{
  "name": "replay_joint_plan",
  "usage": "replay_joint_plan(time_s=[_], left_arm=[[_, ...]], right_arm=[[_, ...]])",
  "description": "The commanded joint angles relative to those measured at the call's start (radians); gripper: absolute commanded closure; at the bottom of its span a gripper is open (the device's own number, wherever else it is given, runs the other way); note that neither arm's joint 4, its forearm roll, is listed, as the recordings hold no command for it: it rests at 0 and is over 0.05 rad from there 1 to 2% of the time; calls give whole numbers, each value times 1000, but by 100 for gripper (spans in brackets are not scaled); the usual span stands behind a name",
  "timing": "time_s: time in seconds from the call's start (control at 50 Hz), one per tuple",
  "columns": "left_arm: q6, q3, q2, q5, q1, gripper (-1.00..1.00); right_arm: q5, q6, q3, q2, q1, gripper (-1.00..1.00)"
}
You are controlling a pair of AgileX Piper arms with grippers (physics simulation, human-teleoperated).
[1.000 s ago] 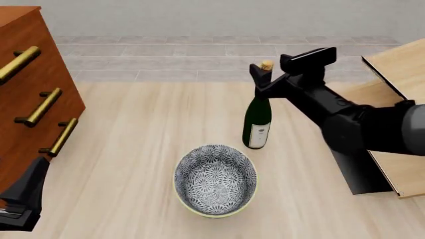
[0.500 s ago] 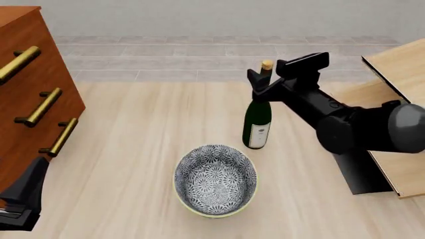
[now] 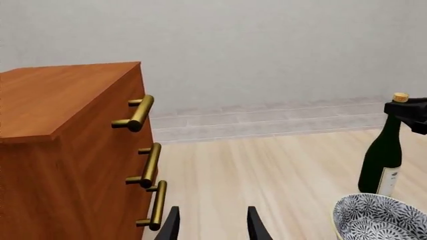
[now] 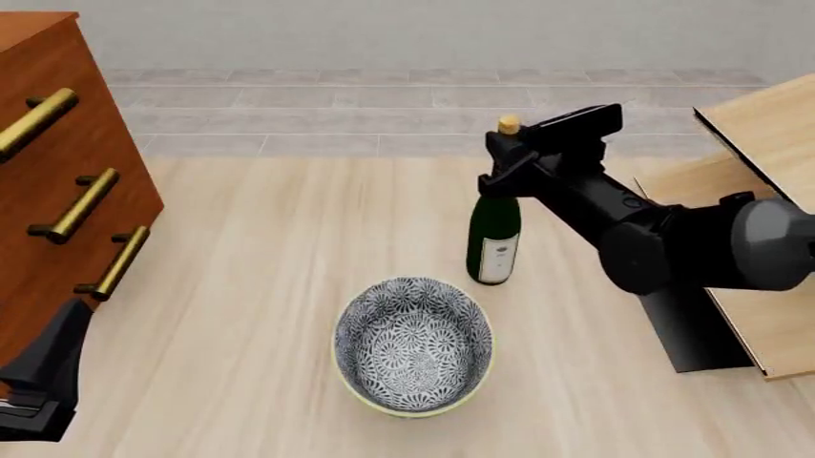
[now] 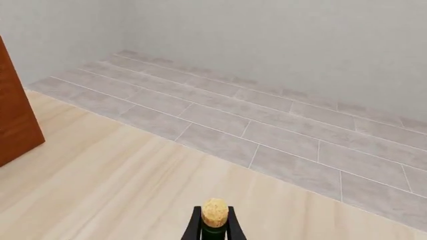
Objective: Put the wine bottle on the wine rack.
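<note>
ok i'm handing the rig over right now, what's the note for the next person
Right hand: fingers on either side of the wine bottle neck just under the cork; a firm grip can't be confirmed.
Left hand: open, holding nothing, low beside the drawer cabinet.
Bottle stands upright on the table, just behind the patterned bowl.
Wine rack is at the right edge.
Done: reach to the neck. Left: secure grip, lift, carry right, set on the rack.
</note>
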Motion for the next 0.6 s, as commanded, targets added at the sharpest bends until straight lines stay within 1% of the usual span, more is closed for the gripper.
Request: replay_joint_plan(time_s=[0.02,0.18,0.36,0.46,0.48,0.52,0.54,0.6], left_arm=[[-2,0,0,-2,3,-100],[-2,0,0,-3,1,-100],[-2,0,0,-5,2,-100],[-3,0,0,-7,2,-100],[-2,0,0,-9,2,-100],[-3,0,0,-10,1,-100],[-3,0,0,-10,0,-100],[-5,0,0,-12,1,-100]], right_arm=[[0,1,0,-3,-1,100],[17,0,-5,-26,-2,100],[49,2,-8,-104,6,100],[68,8,-12,-135,8,100],[72,16,-8,-156,8,100],[97,17,-19,-168,5,100],[101,26,-18,-179,9,100],[118,32,-18,-211,6,100]])
